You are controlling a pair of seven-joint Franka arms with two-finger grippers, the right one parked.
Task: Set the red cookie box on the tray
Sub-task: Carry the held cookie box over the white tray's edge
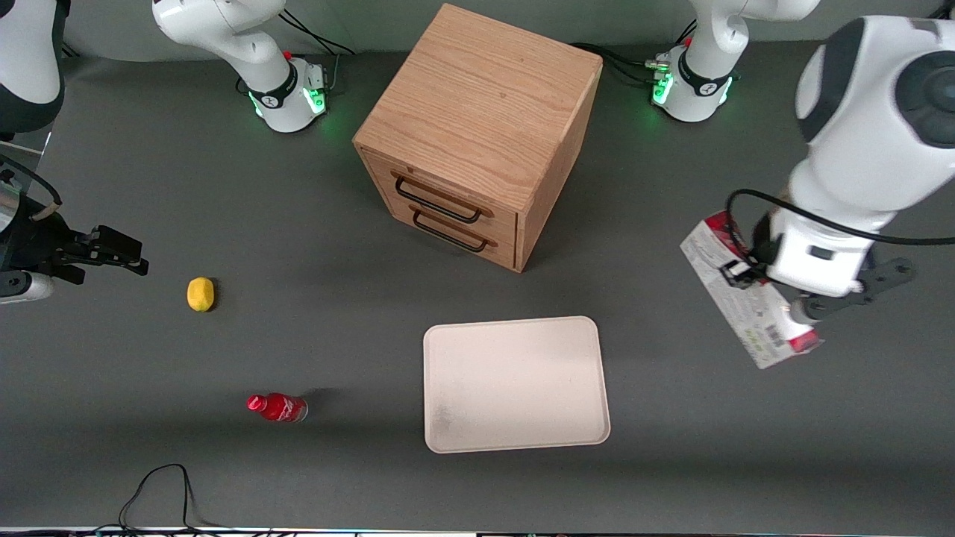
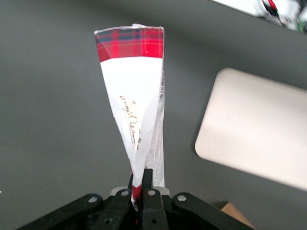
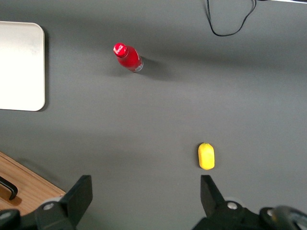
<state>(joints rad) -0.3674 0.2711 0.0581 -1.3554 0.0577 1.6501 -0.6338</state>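
A: Starting at the left of the front frame, why are the lemon (image 1: 200, 294) and the small red bottle (image 1: 277, 407) untouched?

B: They aren't part of the job. The drawer cabinet (image 1: 477, 134) sits upper centre, and the tray (image 1: 515, 384) lies bare at lower centre on the counter (image 1: 336, 313), waiting.

A: And at the right edge?

B: The pincer (image 1: 735, 272) is pressed onto the red cookie box (image 1: 750, 302), holding it tilted and apparently lifted, well apart from the tray, probably so it can be carried across.

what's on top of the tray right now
Nothing: the tray shows only its bare cream surface. The red cookie box is held by the gripper, shut on it, toward the working arm's end, off the tray.
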